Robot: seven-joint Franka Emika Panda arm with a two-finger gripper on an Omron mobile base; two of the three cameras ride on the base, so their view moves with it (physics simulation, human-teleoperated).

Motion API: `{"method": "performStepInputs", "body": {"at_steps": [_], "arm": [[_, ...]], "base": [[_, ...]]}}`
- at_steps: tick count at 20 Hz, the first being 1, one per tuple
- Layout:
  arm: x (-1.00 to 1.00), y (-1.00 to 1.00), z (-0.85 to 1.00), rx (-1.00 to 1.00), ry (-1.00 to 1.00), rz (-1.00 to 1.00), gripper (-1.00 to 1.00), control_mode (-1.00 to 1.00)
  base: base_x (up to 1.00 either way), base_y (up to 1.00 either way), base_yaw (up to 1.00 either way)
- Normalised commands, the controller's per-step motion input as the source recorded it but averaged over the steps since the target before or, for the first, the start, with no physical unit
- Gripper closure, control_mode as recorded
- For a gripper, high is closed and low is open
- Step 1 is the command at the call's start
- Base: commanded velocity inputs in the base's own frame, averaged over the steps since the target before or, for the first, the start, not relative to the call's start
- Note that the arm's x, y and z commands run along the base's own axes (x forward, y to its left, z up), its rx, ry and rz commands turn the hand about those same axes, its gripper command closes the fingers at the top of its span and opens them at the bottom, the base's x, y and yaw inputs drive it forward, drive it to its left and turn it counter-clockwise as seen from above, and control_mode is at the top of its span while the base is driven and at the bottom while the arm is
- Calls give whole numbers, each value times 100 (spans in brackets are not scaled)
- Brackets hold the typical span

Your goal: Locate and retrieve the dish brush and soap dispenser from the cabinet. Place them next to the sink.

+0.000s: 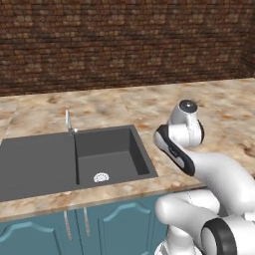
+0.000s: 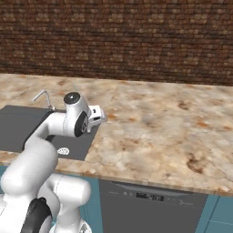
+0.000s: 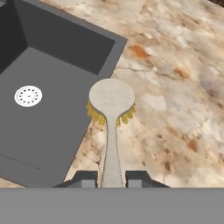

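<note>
The marbled stone counter (image 1: 209,99) runs under a rough brick wall (image 1: 124,40), matte and mottled tan. Set in it, the sink (image 3: 39,113) is a dark, smooth rectangular basin with a round white drain (image 3: 28,96). Over its right rim hangs the brush (image 3: 112,105), round pale head fringed with yellow bristles, slim tan handle pinched between the nearly closed fingers of the gripper (image 3: 112,178). Judging by this, the brush is fetched but not yet set down; the soap dispenser looks still to be retrieved.
</note>
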Motion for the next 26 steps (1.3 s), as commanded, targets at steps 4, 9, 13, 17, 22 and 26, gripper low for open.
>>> {"method": "performStepInputs", "body": {"at_steps": [4, 9, 13, 17, 22, 26], "arm": [[37, 0, -44, 0, 0, 0, 100, -100], [28, 0, -34, -1, 0, 0, 100, -100], [33, -2, -33, 0, 2, 0, 100, -100], [35, -4, -24, 0, 12, 0, 100, -100], [36, -2, -7, 0, 5, 4, 100, -100], [40, -5, -30, 0, 4, 4, 100, -100]], "base": [[0, 0, 0], [0, 0, 0], [0, 0, 0], [0, 0, 0], [0, 0, 0], [0, 0, 0]]}}
